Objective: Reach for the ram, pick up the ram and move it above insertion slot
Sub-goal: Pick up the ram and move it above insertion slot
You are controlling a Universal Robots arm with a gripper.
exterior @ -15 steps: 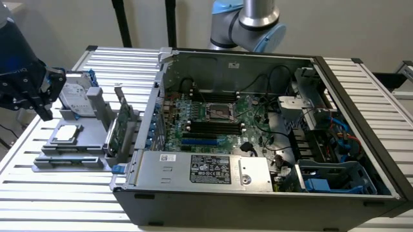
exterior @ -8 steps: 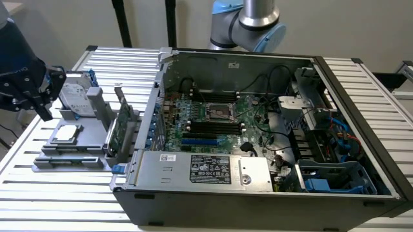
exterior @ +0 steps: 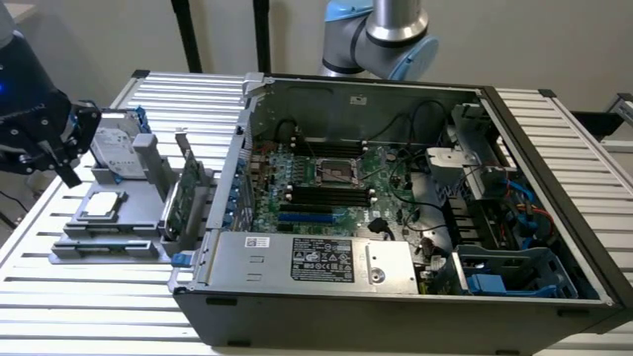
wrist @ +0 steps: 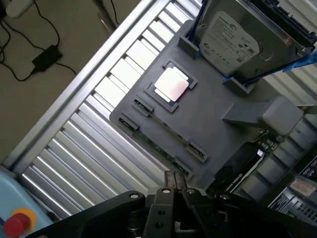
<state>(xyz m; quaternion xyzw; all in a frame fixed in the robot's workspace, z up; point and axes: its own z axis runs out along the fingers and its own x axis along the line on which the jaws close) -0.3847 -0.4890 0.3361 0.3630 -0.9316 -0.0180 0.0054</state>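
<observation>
The ram (wrist: pixel 163 150) stands on edge in a narrow slot of the grey holder (wrist: pixel 218 104), showing as a thin green strip between small end clips. My gripper (wrist: pixel 176 180) hangs high above the holder, its two slim fingers pressed together with nothing between them. In the exterior view the black gripper (exterior: pixel 67 172) hovers at the exterior view's left, over the holder (exterior: pixel 138 222). Inside the open computer case (exterior: pixel 396 297), the motherboard's long black memory slots (exterior: pixel 327 194) lie beside the processor socket (exterior: pixel 334 172).
The holder also carries a silver processor (wrist: pixel 171 84), a hard drive (wrist: pixel 229 38) leaning in a blue bracket, and an upright green expansion card (exterior: pixel 183 196). A ribbed metal table (exterior: pixel 89 297) lies underneath. A red button (wrist: pixel 14 224) shows beside the gripper body.
</observation>
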